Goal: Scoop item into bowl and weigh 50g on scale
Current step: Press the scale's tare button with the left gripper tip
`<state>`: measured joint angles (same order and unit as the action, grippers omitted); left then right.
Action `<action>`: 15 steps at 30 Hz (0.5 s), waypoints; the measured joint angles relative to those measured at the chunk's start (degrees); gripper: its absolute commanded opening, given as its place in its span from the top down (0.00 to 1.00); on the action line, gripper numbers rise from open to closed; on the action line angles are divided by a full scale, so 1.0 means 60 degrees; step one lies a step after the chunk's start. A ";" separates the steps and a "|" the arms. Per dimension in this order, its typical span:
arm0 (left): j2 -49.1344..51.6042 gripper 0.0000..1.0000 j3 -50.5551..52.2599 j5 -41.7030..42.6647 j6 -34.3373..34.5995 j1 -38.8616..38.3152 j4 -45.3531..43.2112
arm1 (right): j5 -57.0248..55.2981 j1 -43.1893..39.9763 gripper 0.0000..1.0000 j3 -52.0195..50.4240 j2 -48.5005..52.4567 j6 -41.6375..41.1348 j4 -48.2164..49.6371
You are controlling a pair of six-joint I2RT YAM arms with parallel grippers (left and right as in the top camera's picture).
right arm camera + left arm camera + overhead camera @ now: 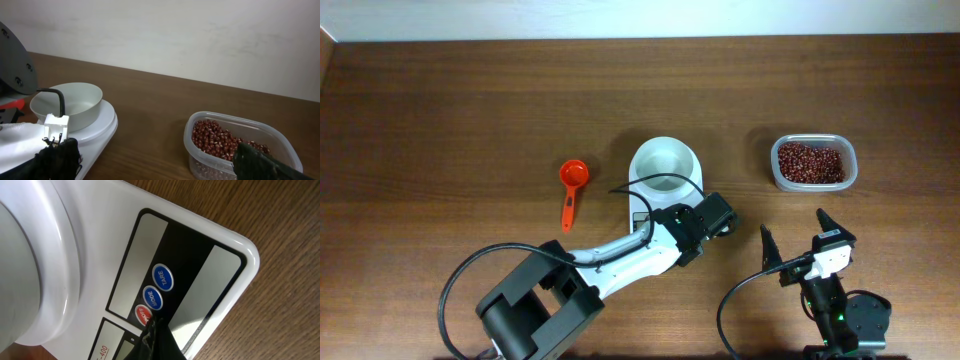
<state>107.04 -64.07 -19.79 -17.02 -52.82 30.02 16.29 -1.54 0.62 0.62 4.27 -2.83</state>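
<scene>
The white bowl (665, 163) stands empty on the white scale (638, 207). My left gripper (686, 219) hangs over the scale's front. In the left wrist view its fingers (154, 330) are shut together, with the tip on the red on/off button of the scale (220, 255), next to the bowl (35, 255). The reddish-brown beans (811, 162) fill a clear tub at the right. My right gripper (797, 232) is open and empty, in front of the tub. The right wrist view shows the beans (217, 139) between my open fingers, and the bowl (70, 104) and the scale (97, 134) at the left.
An orange-red scoop (571, 187) lies on the wooden table left of the scale. The clear tub (814, 183) sits right of the scale with a gap of bare table between them. A black cable loops over the scale from my left arm.
</scene>
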 measured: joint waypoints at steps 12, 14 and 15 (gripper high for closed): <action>0.0091 1.00 -0.0058 -0.0029 -0.0004 0.0109 -0.0168 | 0.0000 0.0000 0.01 0.0000 0.0000 -0.0004 0.0000; 0.0109 1.00 -0.0073 -0.0040 -0.0033 0.0109 -0.0168 | 0.0000 0.0000 0.01 0.0000 0.0000 -0.0004 0.0000; 0.0117 1.00 -0.0076 -0.0040 -0.0036 0.0109 -0.0164 | 0.0000 0.0000 0.01 0.0000 0.0004 -0.0004 0.0000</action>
<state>107.74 -64.53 -20.03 -17.23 -52.16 29.04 16.29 -1.54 0.62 0.64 4.25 -2.83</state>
